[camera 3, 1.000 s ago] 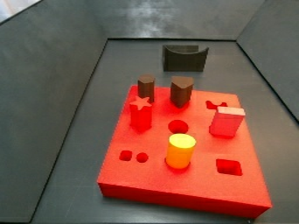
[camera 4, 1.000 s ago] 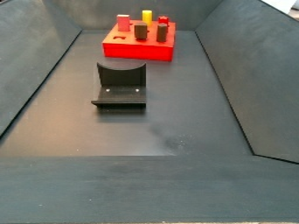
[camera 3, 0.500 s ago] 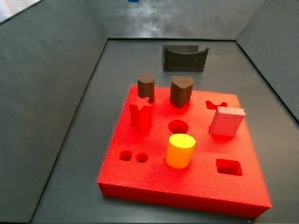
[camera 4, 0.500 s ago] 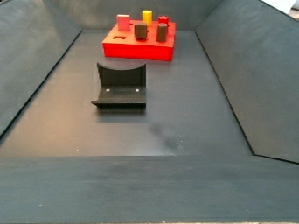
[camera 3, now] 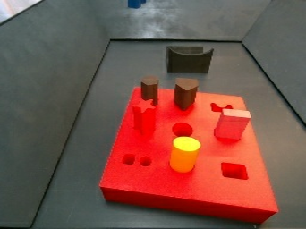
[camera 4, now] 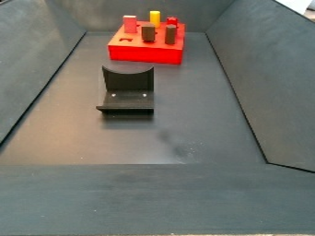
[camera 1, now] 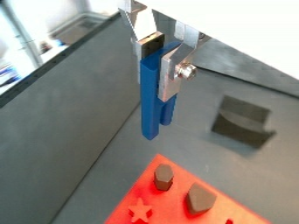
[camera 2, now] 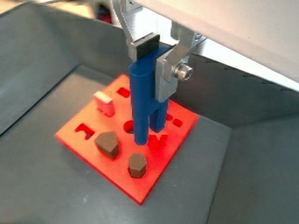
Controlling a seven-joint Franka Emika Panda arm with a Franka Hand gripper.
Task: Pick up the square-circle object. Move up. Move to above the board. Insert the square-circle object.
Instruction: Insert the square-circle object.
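Gripper (camera 2: pixel 156 54) clamps the blue piece (camera 2: pixel 142 103) high above the board (camera 2: pixel 87 144). Risk: misaligned descent jams it on a peg (camera 2: pixel 107 143).

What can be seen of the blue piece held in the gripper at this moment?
The blue piece is a long, slim bar of matte blue, plastic-looking material, made of two parallel strands: one looks square-edged, the other rounded. It hangs upright, clamped near its top between the silver fingers of the gripper. In a wrist view its lower end hangs over the red board, touching nothing. Only a small blue tip shows in a side view.
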